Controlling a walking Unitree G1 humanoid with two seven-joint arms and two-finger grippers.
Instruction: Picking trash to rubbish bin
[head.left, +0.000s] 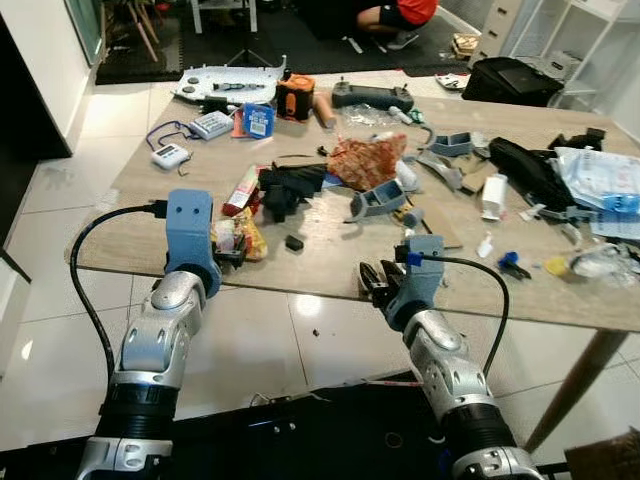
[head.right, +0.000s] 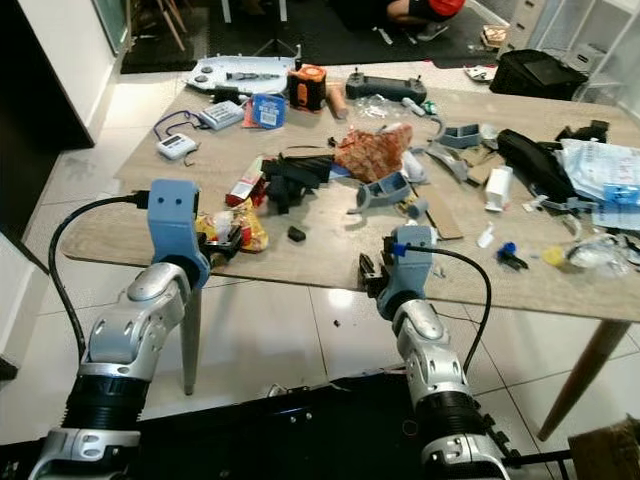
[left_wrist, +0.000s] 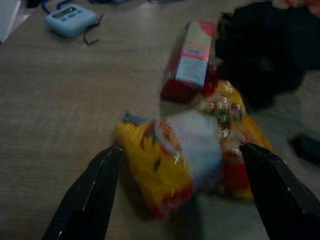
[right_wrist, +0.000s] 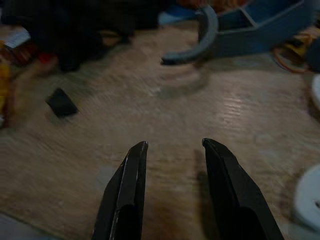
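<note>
A crumpled yellow snack wrapper (head.left: 247, 236) lies near the front left edge of the wooden table (head.left: 140, 190). My left gripper (head.left: 232, 250) is right at it. In the left wrist view the wrapper (left_wrist: 185, 160) sits between the two spread fingers (left_wrist: 95, 190), so this gripper (left_wrist: 180, 149) is open. A red and white carton (left_wrist: 192, 60) lies just beyond the wrapper. My right gripper (head.left: 375, 275) hovers over the table's front edge, open, with bare wood between its fingers (right_wrist: 125, 190). Farther back lies a crumpled orange wrapper (head.left: 365, 160).
The table is cluttered: a black cloth heap (head.left: 290, 188), a small black block (head.left: 294, 242), blue-grey plastic parts (head.left: 380, 200), a white bottle (head.left: 494, 195), plastic bags (head.left: 600, 180), an orange tool (head.left: 296, 98). A person (head.left: 400, 12) sits on the floor beyond.
</note>
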